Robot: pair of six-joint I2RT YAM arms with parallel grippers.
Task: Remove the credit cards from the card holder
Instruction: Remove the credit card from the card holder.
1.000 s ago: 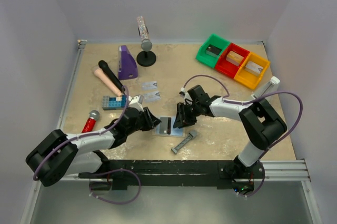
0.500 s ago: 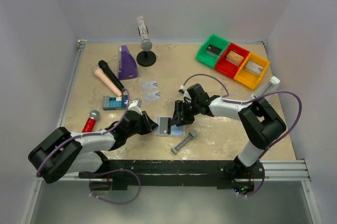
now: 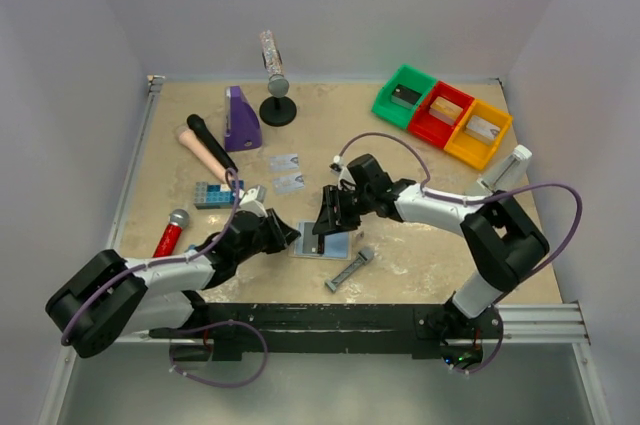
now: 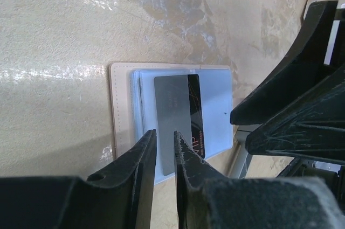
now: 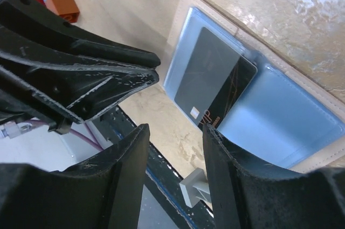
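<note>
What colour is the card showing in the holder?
Card: dark grey-black, orange print; right wrist view.

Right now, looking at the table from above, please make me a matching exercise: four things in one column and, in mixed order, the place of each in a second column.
Things
1. dark card
2. two pale cards
3. grey bar tool
4. green bin

Places
A. far right of the table, beside the red bin
B. lying on the open card holder
C. on the table, behind the card holder
D. on the table, in front of the card holder, towards the near edge

Pairs: 1-B, 2-C, 3-D, 4-A
</note>
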